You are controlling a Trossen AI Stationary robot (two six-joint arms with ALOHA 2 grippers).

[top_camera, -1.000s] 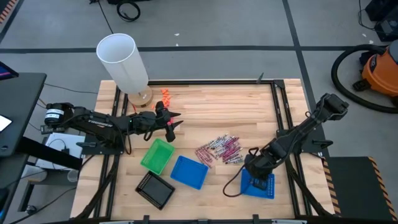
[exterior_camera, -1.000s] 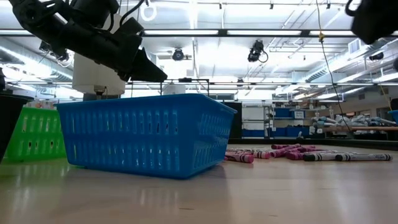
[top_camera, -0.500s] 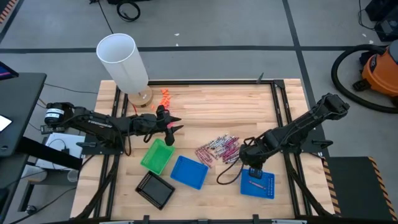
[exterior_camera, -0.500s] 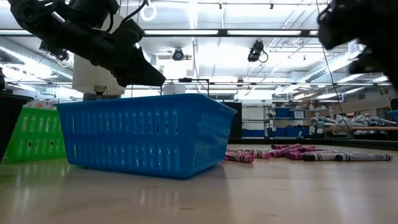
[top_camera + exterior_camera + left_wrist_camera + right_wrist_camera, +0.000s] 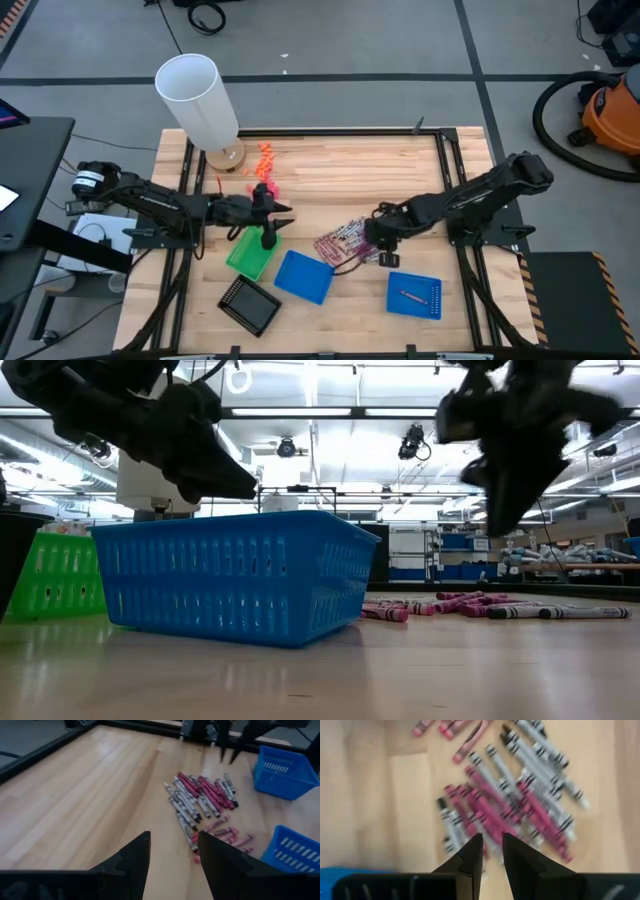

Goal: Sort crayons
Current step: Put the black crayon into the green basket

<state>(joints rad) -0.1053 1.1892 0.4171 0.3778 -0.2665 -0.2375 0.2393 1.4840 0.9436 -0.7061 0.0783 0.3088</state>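
Across the wooden table [image 5: 330,170] the crayons [image 5: 350,240] lie heaped mid-table, our right gripper [image 5: 378,232] poised over them, fingers slightly parted and empty, seemingly picking next, while our left gripper [image 5: 270,222] waits open above the green tray [image 5: 250,254].

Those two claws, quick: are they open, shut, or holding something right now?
Left gripper: open, holding nothing, above the green tray.
Right gripper: fingers slightly apart, holding nothing, above the crayons.
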